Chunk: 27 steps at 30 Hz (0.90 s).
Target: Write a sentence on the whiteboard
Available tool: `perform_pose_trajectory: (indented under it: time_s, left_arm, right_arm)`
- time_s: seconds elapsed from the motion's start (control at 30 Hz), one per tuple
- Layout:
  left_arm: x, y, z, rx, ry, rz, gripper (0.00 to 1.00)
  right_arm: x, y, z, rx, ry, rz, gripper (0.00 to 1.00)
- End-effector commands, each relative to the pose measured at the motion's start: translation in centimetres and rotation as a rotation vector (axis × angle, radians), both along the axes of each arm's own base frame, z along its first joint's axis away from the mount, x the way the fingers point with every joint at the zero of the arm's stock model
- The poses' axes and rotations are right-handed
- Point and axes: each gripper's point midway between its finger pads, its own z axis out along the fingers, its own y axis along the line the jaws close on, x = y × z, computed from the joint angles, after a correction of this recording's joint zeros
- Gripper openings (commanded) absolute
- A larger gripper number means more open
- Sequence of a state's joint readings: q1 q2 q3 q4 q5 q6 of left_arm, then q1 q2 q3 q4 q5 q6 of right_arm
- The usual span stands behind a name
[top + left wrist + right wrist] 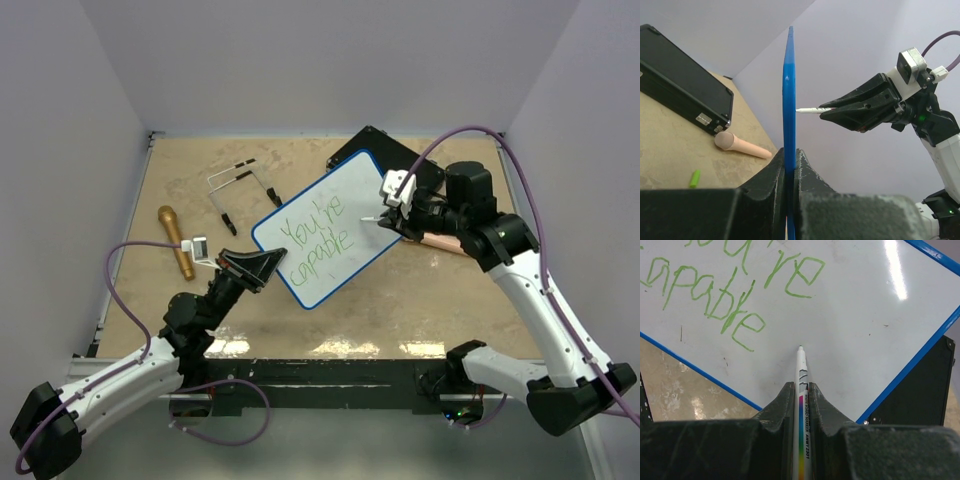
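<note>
Left gripper (276, 263): clamped shut on the whiteboard's near rim, jaws narrowed to a thin slot around the edge.
Whiteboard (352, 190): white face, blue rim, rounded corners; stands out ahead of the left fingers, seen edge-on from that wrist, held up off the table at a tilt.
Sentence (318, 238): two lines of green handwriting, roughly "You're capable", just ahead and to the left of the right fingertips.
Right gripper (396, 222): closed on a marker, barrel pinched between both fingers, facing the written side of the board.
Marker (802, 382): slim white pen, tip poking out ahead of the right fingers onto bare white just past the final "e"; touching or a hair off, cannot tell.
Board handling, judged: light, thin and stiff, glossy and likely slippery; gripped at one edge only, so prone to swing or give under pen pressure. Best held by the rim, well clear of the ink, which would probably smear.
Marker handling, judged: light, smooth, apt to slide back in the pinch if pushed hard; mid-barrel hold suits it.
Case (372, 143): black, flat on the table beyond the board's far corner.
Cap (694, 178): small, green, loose on the table left of the left fingers.
</note>
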<state>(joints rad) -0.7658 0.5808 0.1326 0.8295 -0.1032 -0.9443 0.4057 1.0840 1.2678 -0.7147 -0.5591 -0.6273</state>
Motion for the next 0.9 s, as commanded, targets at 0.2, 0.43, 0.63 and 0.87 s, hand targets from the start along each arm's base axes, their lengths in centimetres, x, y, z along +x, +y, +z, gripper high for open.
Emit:
perform_pose_trajectory:
  time_s: [0.2,0.43,0.63,0.87]
  left_arm:
    - [-1.9,1.4,5.9,-0.173,-0.153,-0.024,0.0]
    - [-1.9,1.3,5.9,-0.174,-0.154,-0.028,0.0]
    - [-1.8,1.4,6.1,-0.178,-0.157,-0.021,0.0]
    - [-1.8,1.6,6.2,-0.174,-0.16,-0.012,0.0]
  right_arm:
    - [0.6,1.1,1.1,0.039,-0.01,0.024,0.0]
    - [-0.1,1.6,0.9,0.045,0.003,0.067,0.0]
    - [-0.6,1.6,0.3,0.03,0.013,0.085,0.0]
    - [-1.1,1.3,-1.1,-0.008,0.041,0.095,0.0]
